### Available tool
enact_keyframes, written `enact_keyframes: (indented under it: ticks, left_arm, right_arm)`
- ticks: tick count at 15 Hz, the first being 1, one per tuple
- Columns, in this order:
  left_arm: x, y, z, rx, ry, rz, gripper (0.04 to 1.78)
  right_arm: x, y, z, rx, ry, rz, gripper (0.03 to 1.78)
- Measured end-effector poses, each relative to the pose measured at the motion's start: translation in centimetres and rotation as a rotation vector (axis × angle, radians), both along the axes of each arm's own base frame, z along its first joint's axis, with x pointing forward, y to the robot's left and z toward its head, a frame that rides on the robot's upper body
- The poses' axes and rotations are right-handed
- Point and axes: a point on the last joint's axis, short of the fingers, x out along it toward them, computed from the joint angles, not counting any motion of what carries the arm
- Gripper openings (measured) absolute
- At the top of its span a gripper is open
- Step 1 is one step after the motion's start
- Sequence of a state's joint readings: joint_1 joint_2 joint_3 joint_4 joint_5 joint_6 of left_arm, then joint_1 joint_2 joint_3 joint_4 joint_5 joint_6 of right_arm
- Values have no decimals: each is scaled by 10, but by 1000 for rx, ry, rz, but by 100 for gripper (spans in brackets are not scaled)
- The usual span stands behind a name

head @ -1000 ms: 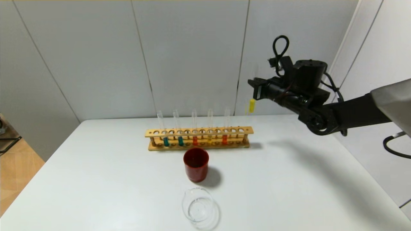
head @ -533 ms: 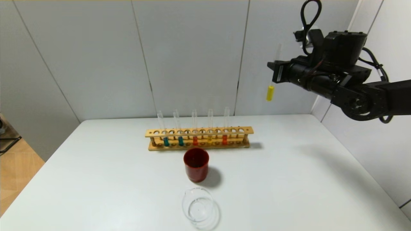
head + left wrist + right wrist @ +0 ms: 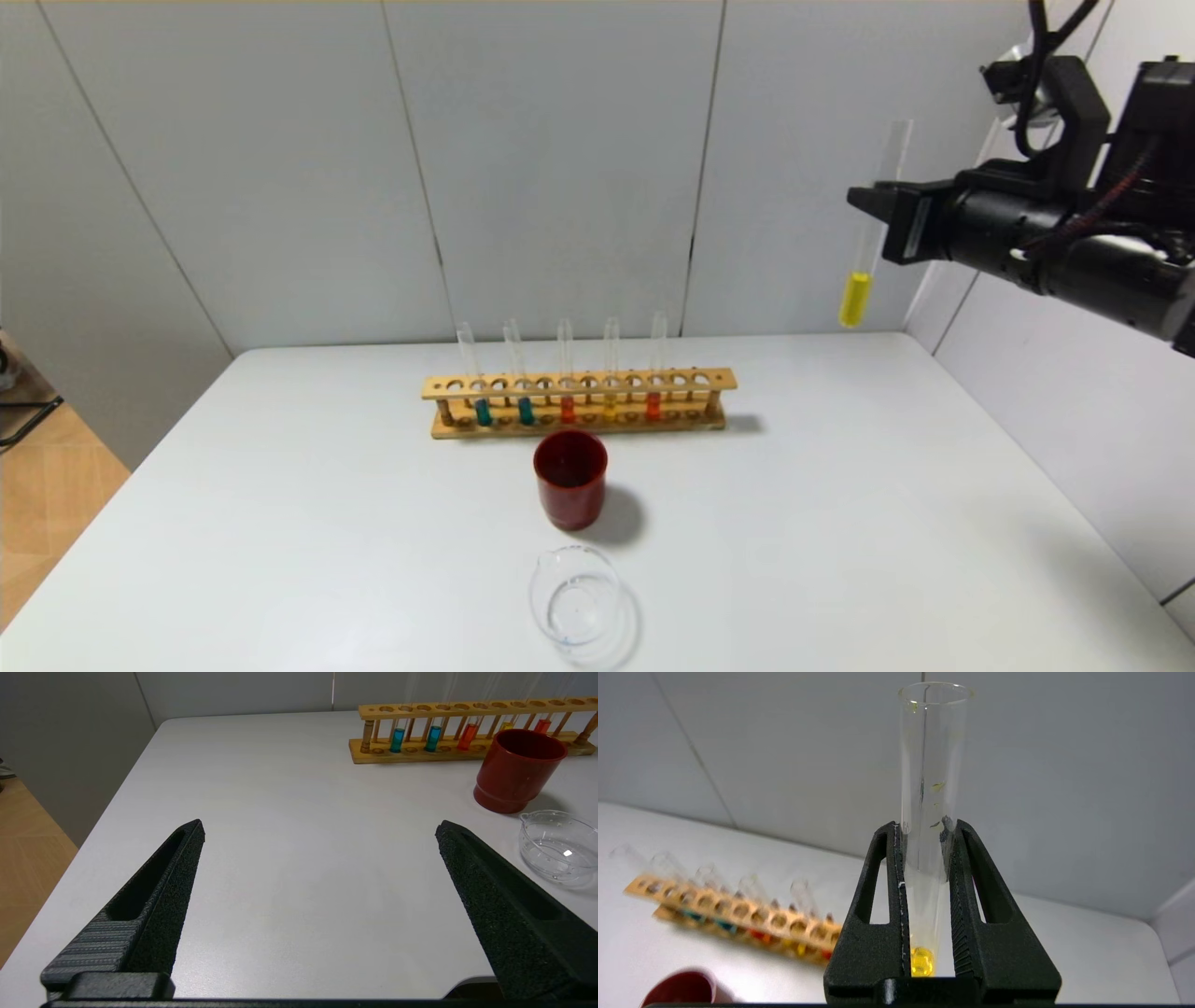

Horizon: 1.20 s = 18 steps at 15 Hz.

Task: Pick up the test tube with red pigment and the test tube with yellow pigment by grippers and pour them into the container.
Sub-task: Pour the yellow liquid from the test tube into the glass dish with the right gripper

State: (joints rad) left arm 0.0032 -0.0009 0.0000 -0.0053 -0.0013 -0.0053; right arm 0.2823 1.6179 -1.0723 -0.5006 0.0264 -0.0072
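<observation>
Right gripper [image 3: 873, 210] clamped on the test tube with yellow pigment [image 3: 866, 243], held upright with liquid at its bottom, high above and to the right of the wooden rack [image 3: 579, 403]. Rack holds two teal tubes, two red-orange, one yellow. Red cup [image 3: 570, 478] stands just in front of the rack; the container [image 3: 576, 599] lies nearer still. Left gripper [image 3: 317, 830] hovers wide open, empty, left of the rack.

1. A wooden rack [image 3: 579, 403] stands across the far middle of the white table [image 3: 840, 523] — long side facing the camera.
2. Two teal-liquid tubes [image 3: 504, 409] sit upright at its left end.
3. A dark red cup [image 3: 570, 479] stands just in front of the rack — upright, mouth open.
</observation>
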Motion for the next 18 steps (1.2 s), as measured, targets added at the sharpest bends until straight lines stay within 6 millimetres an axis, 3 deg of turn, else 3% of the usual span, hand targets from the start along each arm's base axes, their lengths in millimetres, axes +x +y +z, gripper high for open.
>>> enact_keyframes:
  ticks: [5,9,14,18]
  left_arm:
    - [0,0,0,-1,0,0,175]
    - [0,0,0,0,0,0,175]
    - [0,0,0,0,0,0,175]
    - [0,0,0,-1,0,0,175]
  right_arm:
    - [-79,-16,-33,-48,83,32,33]
    - [-128,-19,-56,-69,111,98,33]
    - [-157,-13,-75,-83,141,208,33]
    - [-157,-3,-78,-101,147,263,33]
